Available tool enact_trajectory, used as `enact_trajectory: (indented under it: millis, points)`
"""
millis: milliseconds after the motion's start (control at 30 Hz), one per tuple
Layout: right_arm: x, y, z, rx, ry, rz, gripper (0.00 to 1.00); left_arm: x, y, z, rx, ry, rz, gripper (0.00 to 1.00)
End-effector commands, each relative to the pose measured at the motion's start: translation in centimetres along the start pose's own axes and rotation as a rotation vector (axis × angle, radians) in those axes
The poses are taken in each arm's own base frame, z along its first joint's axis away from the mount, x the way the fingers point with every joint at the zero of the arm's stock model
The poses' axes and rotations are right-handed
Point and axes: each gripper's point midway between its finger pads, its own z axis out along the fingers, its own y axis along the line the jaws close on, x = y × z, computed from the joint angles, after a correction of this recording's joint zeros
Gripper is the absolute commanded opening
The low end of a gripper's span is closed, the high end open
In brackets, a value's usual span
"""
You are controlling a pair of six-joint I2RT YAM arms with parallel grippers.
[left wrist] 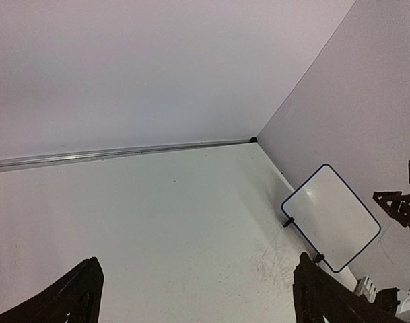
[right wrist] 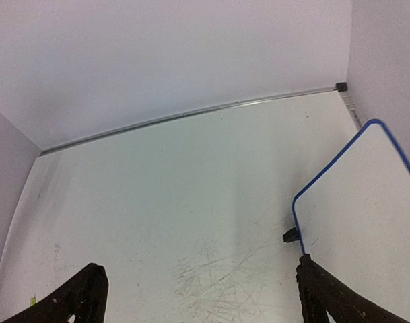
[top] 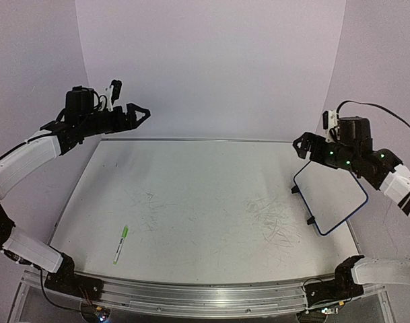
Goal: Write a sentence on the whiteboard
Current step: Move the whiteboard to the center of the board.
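The whiteboard (top: 329,195) with a dark blue rim and two black feet lies at the table's right side. Its face is blank, and no green sentence shows on it. It also shows in the left wrist view (left wrist: 332,219) and the right wrist view (right wrist: 373,222). My left gripper (top: 141,114) is open and empty, held high over the far left corner; its view (left wrist: 198,296) shows the fingers wide apart. My right gripper (top: 302,145) is open and empty, above the board's far left corner, fingers spread in its view (right wrist: 198,296).
A green-capped marker (top: 121,243) lies on the tabletop at the near left. Faint grey scribbles (top: 272,215) mark the tabletop left of the board. Purple walls close the back and sides. A metal rail (top: 191,296) runs along the near edge.
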Motion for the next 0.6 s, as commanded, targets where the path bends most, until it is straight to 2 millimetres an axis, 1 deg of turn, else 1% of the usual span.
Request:
enact_trajectory:
  millis: [0, 133, 233, 367, 533, 567]
  points:
    - [1.6, 2.6, 2.4, -0.024, 0.031, 0.025, 0.98, -0.1, 0.0, -0.5, -0.042, -0.010, 0.072, 0.99]
    - [4.1, 3.8, 4.8, -0.013, 0.096, 0.042, 0.98, 0.8, 0.5, -0.7, -0.080, 0.003, 0.104, 0.99]
    - [5.8, 3.6, 6.3, 0.026, 0.138, 0.057, 0.98, 1.0, 0.6, -1.0, -0.101, 0.005, 0.124, 1.00]
    - [7.5, 2.0, 8.0, 0.126, 0.167, 0.117, 0.98, 0.7, 0.9, -1.8, -0.147, -0.018, 0.151, 0.99]
    - [8.7, -2.2, 8.7, 0.375, 0.114, 0.303, 0.98, 0.4, 0.9, -2.5, -0.167, -0.037, 0.163, 0.99]
    - [8.9, -2.7, 8.9, 0.412, 0.105, 0.334, 0.98, 0.3, 0.9, -2.6, -0.167, -0.039, 0.164, 0.99]
